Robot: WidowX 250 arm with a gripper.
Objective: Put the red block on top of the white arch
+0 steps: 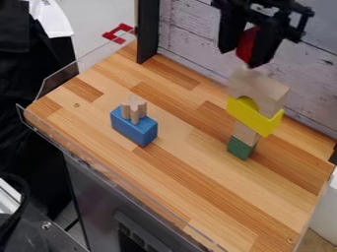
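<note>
The black gripper (244,57) hangs at the top right, with its two fingers shut on the red block (247,43). Directly below the block's lower end is the pale arch (269,94), the top piece of a stack; whether the two touch I cannot tell. The arch rests on a yellow piece (254,117), which sits on a small natural wood block (245,133) with a green block (241,147) at the base. The fingers hide part of the red block's sides.
Left of centre on the wooden table (178,172) stands a blue block (133,126) with a small pronged wood piece (134,109) on it. A whitewashed plank wall (191,37) runs behind the stack, and a dark post (148,29) rises at the back edge.
</note>
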